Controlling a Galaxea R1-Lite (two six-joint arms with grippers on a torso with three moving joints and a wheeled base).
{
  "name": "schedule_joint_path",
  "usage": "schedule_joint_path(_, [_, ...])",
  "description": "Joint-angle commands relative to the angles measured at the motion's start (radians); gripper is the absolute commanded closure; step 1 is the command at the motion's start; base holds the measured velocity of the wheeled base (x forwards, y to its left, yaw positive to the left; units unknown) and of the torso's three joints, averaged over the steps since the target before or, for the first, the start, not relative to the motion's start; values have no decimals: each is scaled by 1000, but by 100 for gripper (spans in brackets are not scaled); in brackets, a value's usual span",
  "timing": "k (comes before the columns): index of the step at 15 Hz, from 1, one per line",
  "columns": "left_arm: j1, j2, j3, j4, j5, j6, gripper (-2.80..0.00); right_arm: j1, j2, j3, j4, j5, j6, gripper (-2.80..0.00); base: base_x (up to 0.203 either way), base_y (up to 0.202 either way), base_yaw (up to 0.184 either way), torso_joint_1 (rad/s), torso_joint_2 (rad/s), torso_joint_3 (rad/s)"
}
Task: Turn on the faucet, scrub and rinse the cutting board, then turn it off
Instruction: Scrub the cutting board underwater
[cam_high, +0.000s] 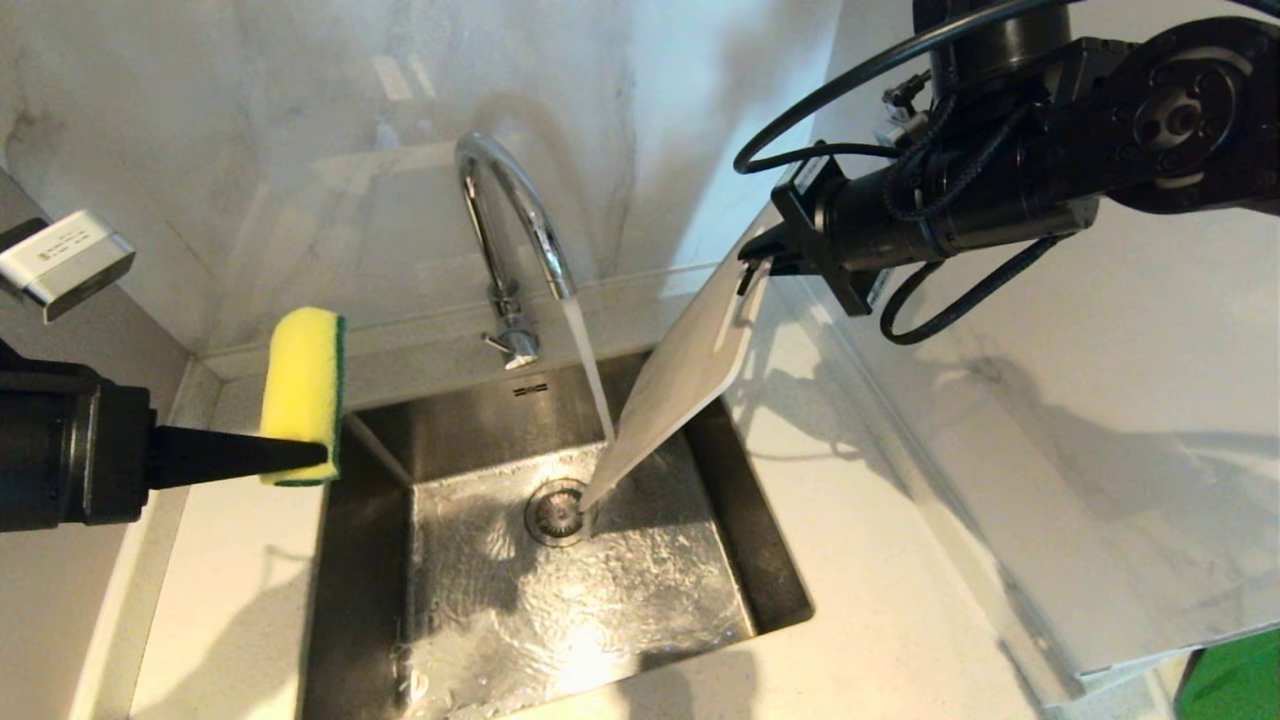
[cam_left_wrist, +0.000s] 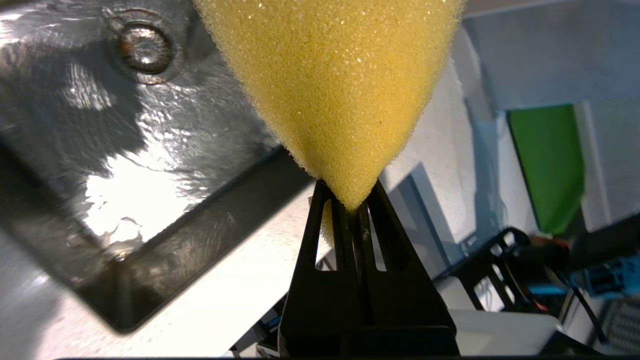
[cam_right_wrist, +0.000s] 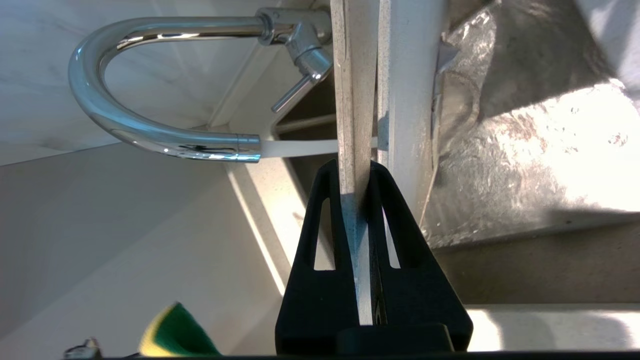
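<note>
While tilted steeply over the sink (cam_high: 770, 560), held the cutting board (cam_high: 680, 390) by its upper, slotted end alone, in a narrow pinch of the right claw (cam_high: 752, 268). Judged it liable to slip or swing there, given a wet plastic face and a long overhang below the grip. Risked dropping the low corner onto the drain (cam_high: 556, 512) at the sink's middle, or knocking the faucet (cam_high: 510, 200) at the sink's back rim if swung that way. Judged a second hazard in scrubbing: hard pressure from the sponge (cam_high: 300, 390) on a face supported at one end only, likely to lever the board out of the pinch. Expected splashing onto the counter (cam_high: 900, 560) right of the sink, with the water stream (cam_high: 590, 370) striking the slanted face. Found the faucet running, with its lever (cam_high: 505, 345) untouched by either claw and shutting off not yet done.

Placed the board reaching from the right claw, above the sink's back right corner, down and inward to just over the drain. Showed the right claw's jaws pressed on both faces of the board, seen edge-on in the right wrist view. Held the left claw (cam_high: 310, 455) above the sink's left rim, well apart from the board, pressed together on the sponge's lower end, squeezing the foam to a wedge between the tips.
</note>
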Motion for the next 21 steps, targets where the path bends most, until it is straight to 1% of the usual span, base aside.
schedule_joint_path(1, [82,-68,34,6,1,-1,0,-2,-2,0,1,1,3,0,0,0,0,0,0,0])
schedule_joint_path(3, [150,-144,73,14,2,-1,0,-1,-2,0,1,1,3,0,0,0,0,0,0,0])
schedule_joint_path(5, [214,-225,108,49,3,0,0,0,-2,0,2,1,2,0,0,0,0,0,0,0])
schedule_joint_path(7, [252,-298,140,81,17,1,0,-1,-4,0,4,1,-3,0,0,0,0,0,0,0])
schedule_joint_path(9, [273,-323,148,110,107,12,0,0,-8,-1,11,1,-8,0,0,0,0,0,0,0])
schedule_joint_path(10, [308,-333,156,111,120,36,0,0,-12,-1,13,1,-8,0,0,0,0,0,0,0])
schedule_joint_path(11, [343,-350,184,110,124,73,0,1,-13,0,19,1,-8,0,0,0,0,0,0,0])
schedule_joint_path(12, [356,-383,219,109,126,113,0,1,-14,-1,21,3,-8,0,0,0,0,0,0,0])
schedule_joint_path(14, [362,-472,283,113,132,153,0,1,-21,-1,19,3,-8,0,0,0,0,0,0,0])
schedule_joint_path(15, [364,-502,307,114,159,159,0,1,-24,-1,20,1,-8,0,0,0,0,0,0,0])
schedule_joint_path(17, [364,-539,348,106,299,161,0,1,-34,-1,19,3,-21,0,0,0,0,0,0,0])
schedule_joint_path(18, [364,-552,381,86,344,159,0,1,-36,-1,19,3,-29,0,0,0,0,0,0,0])
schedule_joint_path(19, [368,-564,424,42,396,150,0,1,-38,-1,18,3,-32,0,0,0,0,0,0,0])
schedule_joint_path(20, [397,-571,477,-40,464,129,0,2,-43,-1,18,3,-34,0,0,0,0,0,0,0])
schedule_joint_path(21, [447,-581,517,-93,495,116,0,4,-48,-1,20,4,-34,0,0,0,0,0,0,0])
